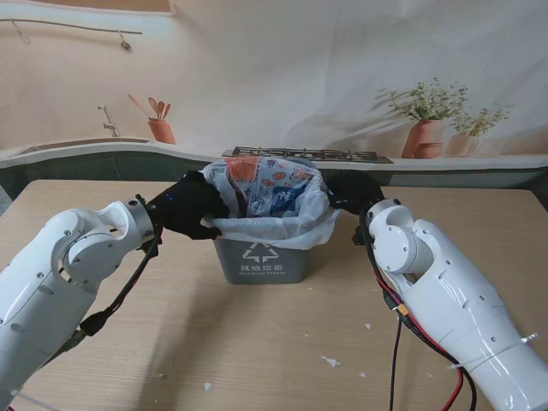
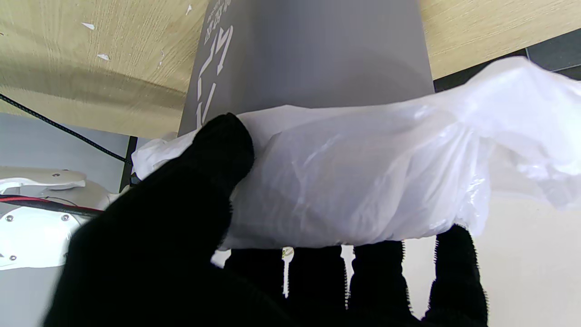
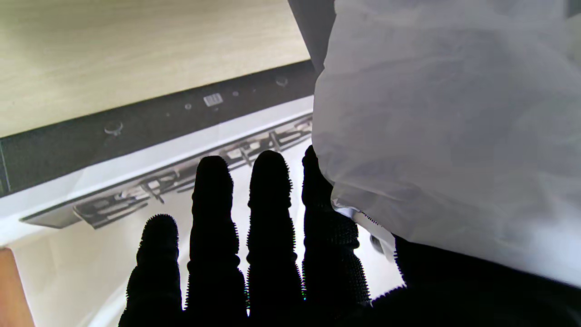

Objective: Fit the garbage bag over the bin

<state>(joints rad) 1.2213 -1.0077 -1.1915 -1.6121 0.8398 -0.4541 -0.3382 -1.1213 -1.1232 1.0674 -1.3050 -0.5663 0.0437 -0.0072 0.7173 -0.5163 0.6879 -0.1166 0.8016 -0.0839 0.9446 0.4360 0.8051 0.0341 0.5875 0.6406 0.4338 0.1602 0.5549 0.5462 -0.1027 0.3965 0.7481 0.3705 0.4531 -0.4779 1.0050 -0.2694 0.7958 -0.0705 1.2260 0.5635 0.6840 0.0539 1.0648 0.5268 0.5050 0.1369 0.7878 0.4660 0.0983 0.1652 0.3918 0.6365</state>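
At mid-table, upright: grey bin (image 1: 260, 259), white bag (image 1: 282, 224) draped over its rim and folded down outside. On its left rim, left hand (image 1: 190, 205), pinching a bag fold between thumb and fingers (image 2: 376, 277). On its right rim, right hand (image 1: 353, 192), fingers (image 3: 268, 213) straight and spread, bag resting against them; grasp not discernible.

Both white arms rise from the near corners and bend inward toward 12 o'clock. The left hand (image 1: 190, 205), black-gloved, sits at about 10 o'clock of centre; in its wrist view the thumb (image 2: 218, 150) presses against white film opposite the 4 fingers (image 2: 456, 268), pinching it. The right hand (image 1: 353, 192) sits at about 1 o'clock, its 4 fingers (image 3: 268, 204) straight and slightly apart, the film draped over its thumb side.
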